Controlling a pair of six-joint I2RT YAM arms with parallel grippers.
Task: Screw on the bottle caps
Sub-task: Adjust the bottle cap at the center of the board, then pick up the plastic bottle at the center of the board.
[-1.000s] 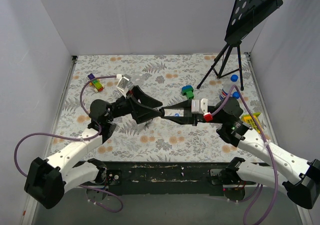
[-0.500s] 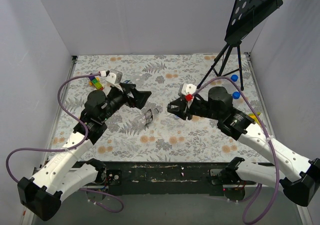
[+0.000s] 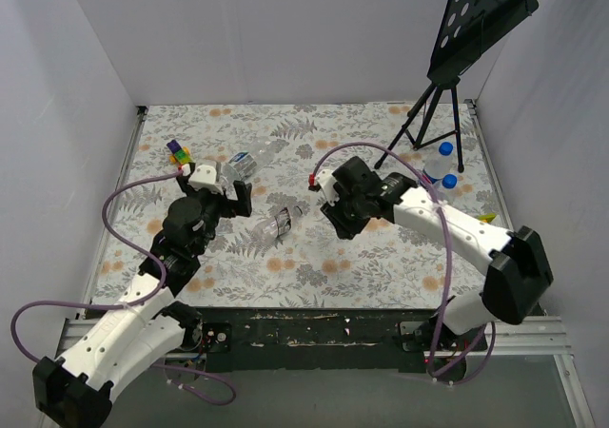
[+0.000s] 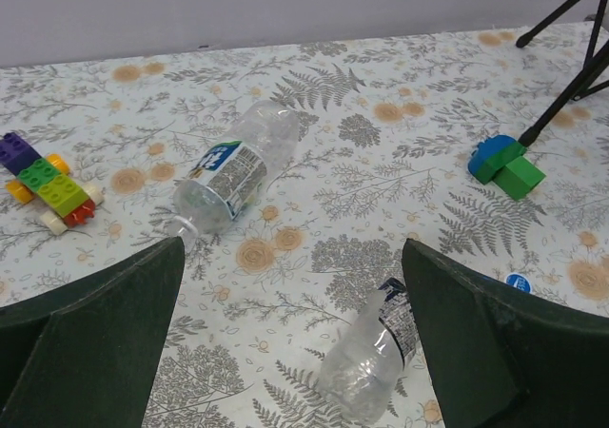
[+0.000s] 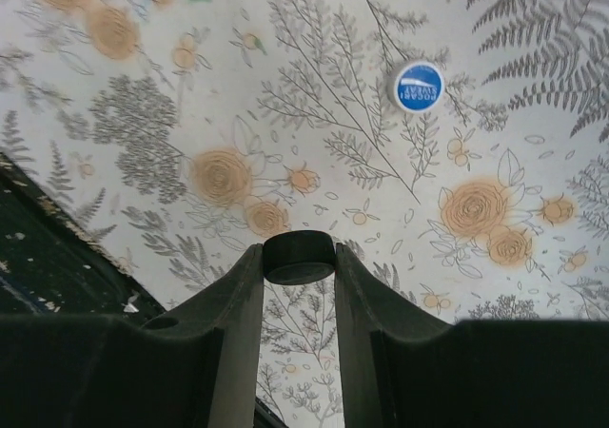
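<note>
1 blue cap w/ "pocari sweat"

On the flowered table a bottle and a second bottle lie sideways, with toy blocks at left, a green block, a blue cap and a stand.

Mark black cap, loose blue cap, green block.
black cap (image 5: 299, 257): right wrist view, its front side wall.
blue cap (image 5: 419, 87): right wrist view, centre of its printed top.
green block (image 4: 520, 177): left wrist view, its green part.
</note>
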